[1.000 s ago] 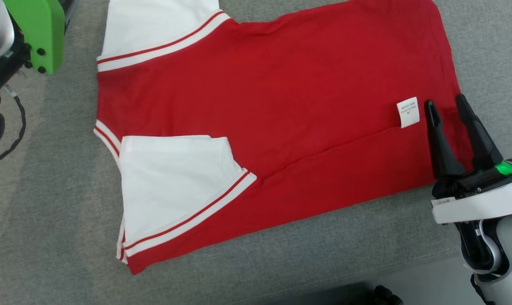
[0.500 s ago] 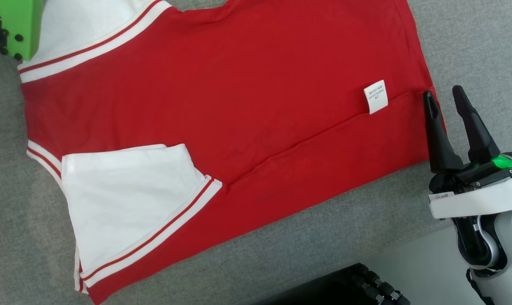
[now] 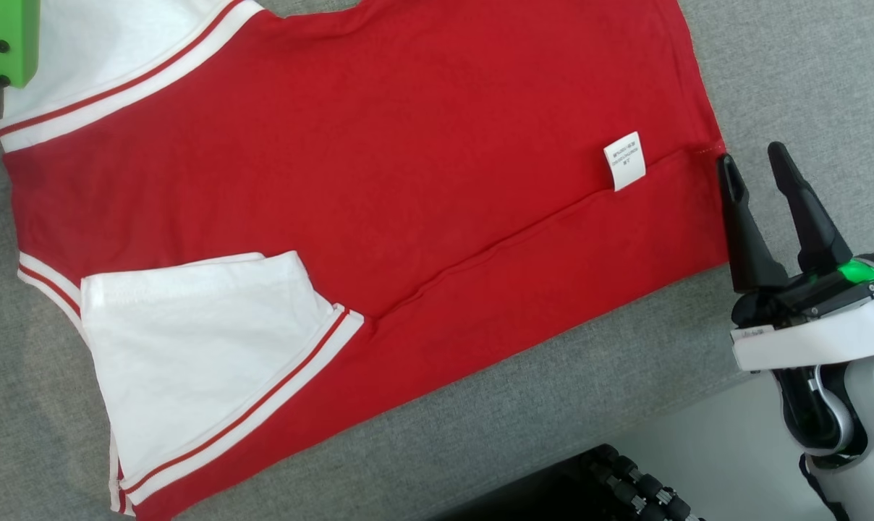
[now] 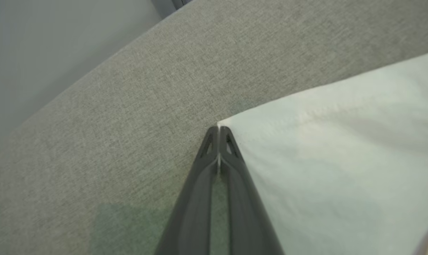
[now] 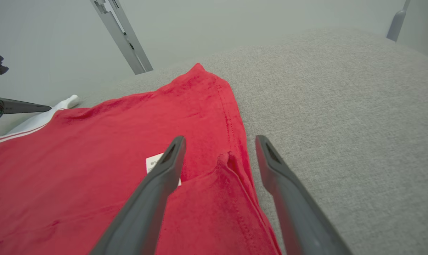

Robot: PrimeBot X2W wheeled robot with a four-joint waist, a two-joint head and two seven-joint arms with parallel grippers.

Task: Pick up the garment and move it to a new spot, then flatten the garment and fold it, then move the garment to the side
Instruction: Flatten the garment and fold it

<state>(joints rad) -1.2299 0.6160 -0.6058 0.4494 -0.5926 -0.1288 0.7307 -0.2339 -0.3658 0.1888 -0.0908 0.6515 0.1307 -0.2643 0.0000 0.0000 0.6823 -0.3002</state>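
Observation:
The garment [image 3: 379, 174] is a red shirt with white sleeves, lying flat on the grey cloth surface [image 3: 553, 405], with a white label [image 3: 624, 161] near its hem. My right gripper [image 3: 752, 161] is open at the hem's right edge. In the right wrist view its fingers [image 5: 161, 177] straddle the hem [image 5: 231, 117] and a small folded corner. My left gripper [image 4: 218, 130] is shut, its tips pinching the corner of the white sleeve [image 4: 324, 159]. The right wrist view shows that left gripper [image 5: 40, 106] far left, at the sleeve [image 5: 67, 102]. The left arm's green housing [image 3: 3, 36] is at the head view's top left.
The grey surface ends at the lower right, where pale floor [image 3: 726, 449] and a dark ridged part of my base [image 3: 625, 485] show. Bare grey cloth [image 5: 341, 106] spreads right of the hem. A metal bar [image 5: 122, 35] stands behind the surface.
The whole head picture has shifted, so the camera moved. My right fingers, earlier over the red cloth beside the label, now stand at the hem edge. The left gripper has shut.

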